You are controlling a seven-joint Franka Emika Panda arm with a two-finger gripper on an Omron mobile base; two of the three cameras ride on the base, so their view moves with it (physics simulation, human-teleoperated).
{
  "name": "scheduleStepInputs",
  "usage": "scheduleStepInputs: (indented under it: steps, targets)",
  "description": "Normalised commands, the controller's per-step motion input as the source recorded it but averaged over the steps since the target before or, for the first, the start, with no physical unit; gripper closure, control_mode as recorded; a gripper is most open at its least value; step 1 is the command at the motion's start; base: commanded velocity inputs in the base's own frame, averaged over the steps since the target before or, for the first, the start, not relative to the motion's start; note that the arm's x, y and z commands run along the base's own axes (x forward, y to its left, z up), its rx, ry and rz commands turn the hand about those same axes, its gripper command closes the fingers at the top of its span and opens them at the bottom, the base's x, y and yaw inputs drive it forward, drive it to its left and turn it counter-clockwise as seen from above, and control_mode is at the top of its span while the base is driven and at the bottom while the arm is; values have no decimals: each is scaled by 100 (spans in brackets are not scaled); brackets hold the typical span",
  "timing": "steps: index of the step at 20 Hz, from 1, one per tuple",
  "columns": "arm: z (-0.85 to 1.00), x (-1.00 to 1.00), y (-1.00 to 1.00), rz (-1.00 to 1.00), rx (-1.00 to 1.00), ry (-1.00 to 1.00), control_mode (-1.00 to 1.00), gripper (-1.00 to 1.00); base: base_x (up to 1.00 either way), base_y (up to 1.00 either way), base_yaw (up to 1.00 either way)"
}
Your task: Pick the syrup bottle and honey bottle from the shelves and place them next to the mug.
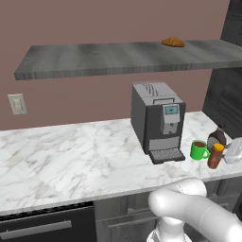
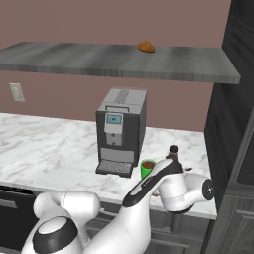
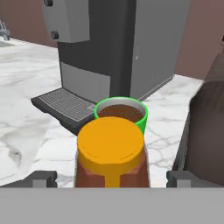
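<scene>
The hand [image 3: 111, 179] is spread wide, its two dark fingertips [image 3: 41, 178] standing either side of the honey bottle [image 3: 111, 153] with a clear gap on each side, so nothing is pinched. In the hand view the bottle's orange cap sits dead centre, low in the picture, and the green mug [image 3: 127, 113] with its dark drink stands just behind it at 12 o'clock. The syrup bottle [image 3: 208, 127] rises as a dark brown mass at 3 o'clock, close beside the honey bottle.

From the left base view, all three stand together on the white marble counter [image 1: 71, 160]: the mug [image 1: 199, 150] just right of the coffee machine [image 1: 158, 120], the honey bottle [image 1: 215, 156] at the mug's 4 o'clock, and the syrup bottle [image 1: 218, 137] at the mug's 2 o'clock, just behind the honey bottle. The machine's drip tray juts toward the counter's front edge.

Up on the wall, the grey shelf [image 1: 118, 59] carries a croissant [image 1: 173, 42] near its right end. A power outlet [image 1: 17, 104] sits on the wall at the far left.
</scene>
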Motion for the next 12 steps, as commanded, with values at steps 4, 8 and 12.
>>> scheduleStepInputs:
  steps: [4,8,12]
  targets:
    - [65,-37,4,0,0,-11,-100,-100,0,0,0]
    - [91,-59,22,0,0,-16,-100,-100,0,0,0]
    - [98,-64,46,-2,0,-16,-100,-100,0,0,0]
